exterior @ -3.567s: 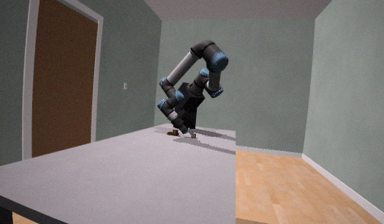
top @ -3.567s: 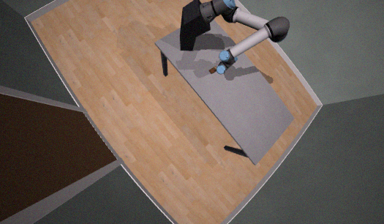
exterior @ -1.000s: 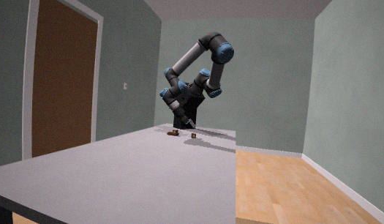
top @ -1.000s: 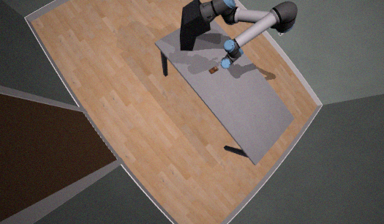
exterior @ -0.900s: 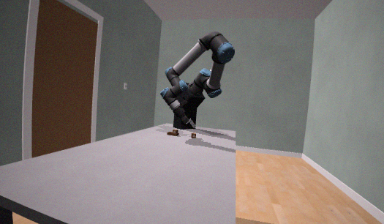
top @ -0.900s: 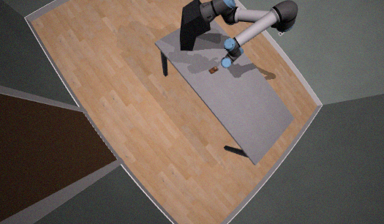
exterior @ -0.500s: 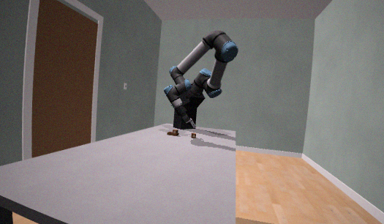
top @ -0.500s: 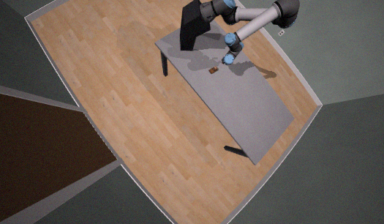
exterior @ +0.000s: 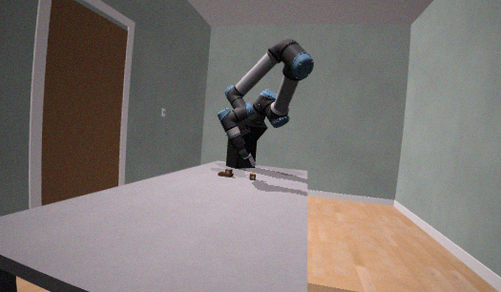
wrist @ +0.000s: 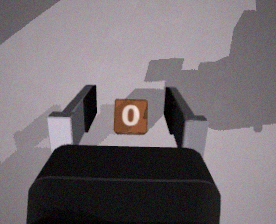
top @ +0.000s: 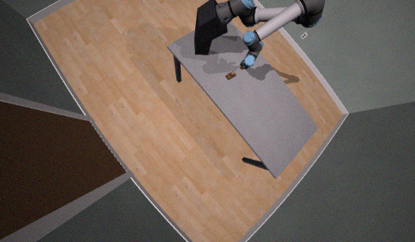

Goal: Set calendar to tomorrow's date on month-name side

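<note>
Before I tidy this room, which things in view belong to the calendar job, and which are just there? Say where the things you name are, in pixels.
For the job:
- loose cube showing 0 (exterior: 253, 177) (wrist: 131, 116)
- tray (exterior: 222, 175)
- cube on the tray (exterior: 229, 171)
- gripper (exterior: 252, 161) (wrist: 131, 110)

Just there:
- door (exterior: 83, 100)
- wall socket (top: 303, 35)

Top looks down from high up; exterior faces along the same table; wrist, close.

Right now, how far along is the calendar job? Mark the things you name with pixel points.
Partway. One cube (exterior: 252, 177) (wrist: 131, 116) is out on the table, its 0 facing the wrist camera; the other appears to be on the tray (top: 230, 75) (exterior: 221, 175). Nothing in hand: the gripper (top: 242, 67) (exterior: 252, 165) (wrist: 130, 100) is open, fingers either side of the 0 cube in the wrist view. Left: seat both side by side, date right. I can't read the other digit.
</note>
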`<control>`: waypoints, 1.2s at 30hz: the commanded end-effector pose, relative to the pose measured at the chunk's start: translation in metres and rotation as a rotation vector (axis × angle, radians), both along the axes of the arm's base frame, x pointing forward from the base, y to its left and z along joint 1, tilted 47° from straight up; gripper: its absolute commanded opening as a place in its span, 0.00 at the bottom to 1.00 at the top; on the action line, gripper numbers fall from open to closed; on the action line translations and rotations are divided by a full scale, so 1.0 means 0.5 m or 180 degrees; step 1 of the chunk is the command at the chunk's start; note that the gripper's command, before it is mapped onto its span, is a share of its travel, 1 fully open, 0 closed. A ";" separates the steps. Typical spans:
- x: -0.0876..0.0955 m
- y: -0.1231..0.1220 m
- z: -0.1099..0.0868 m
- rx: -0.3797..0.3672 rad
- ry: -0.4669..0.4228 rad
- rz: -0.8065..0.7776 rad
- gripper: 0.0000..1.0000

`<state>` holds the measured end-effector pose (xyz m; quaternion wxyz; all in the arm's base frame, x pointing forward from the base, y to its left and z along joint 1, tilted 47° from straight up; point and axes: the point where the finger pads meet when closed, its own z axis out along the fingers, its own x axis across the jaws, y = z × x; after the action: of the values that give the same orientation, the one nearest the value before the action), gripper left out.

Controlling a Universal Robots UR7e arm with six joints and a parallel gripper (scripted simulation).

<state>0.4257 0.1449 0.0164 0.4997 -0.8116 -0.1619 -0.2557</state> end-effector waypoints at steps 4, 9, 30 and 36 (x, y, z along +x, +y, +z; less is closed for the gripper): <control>0.000 0.000 0.000 -0.0019 -0.0001 -0.0017 1.00; 0.000 0.000 0.000 -0.0041 0.0001 -0.0025 1.00; -0.003 0.003 -0.006 -0.0429 0.0017 -0.0248 1.00; -0.003 0.003 -0.004 -0.0523 0.0013 -0.0324 1.00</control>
<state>0.4241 0.1464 0.0140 0.4376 -0.8478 -0.1474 -0.2608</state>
